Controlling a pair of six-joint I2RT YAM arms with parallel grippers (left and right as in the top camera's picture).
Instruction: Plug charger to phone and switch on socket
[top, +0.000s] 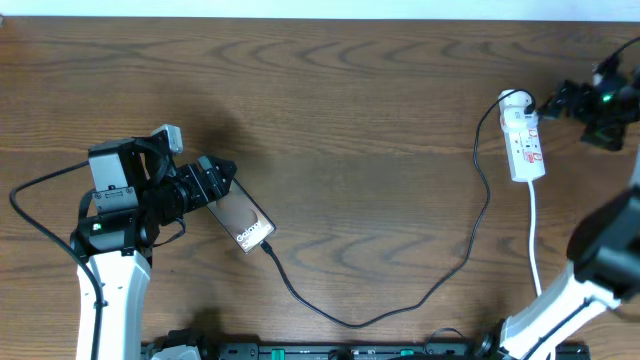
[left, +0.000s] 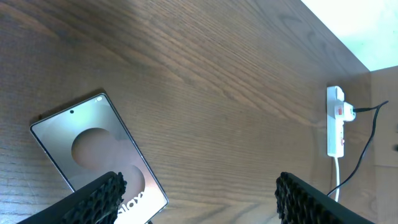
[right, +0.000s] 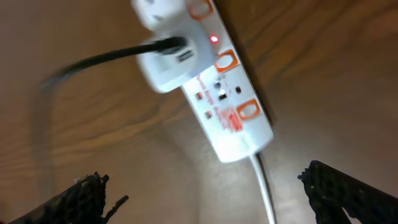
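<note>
The phone (top: 243, 222) lies flat on the wooden table at the left, and its glossy face also shows in the left wrist view (left: 93, 149). The thin black charger cable (top: 350, 322) runs from the phone's lower end in a long loop to a white adapter on the socket (top: 525, 140). My left gripper (top: 215, 180) is open and empty over the phone's upper end (left: 199, 208). My right gripper (top: 562, 100) is open and empty beside the socket's plug end. In the right wrist view (right: 211, 205), the socket (right: 224, 99) shows a small lit red light.
The socket's white cord (top: 535, 240) runs toward the front edge near the right arm's base. The socket also shows far off in the left wrist view (left: 336, 124). The table's far edge lies along the top.
</note>
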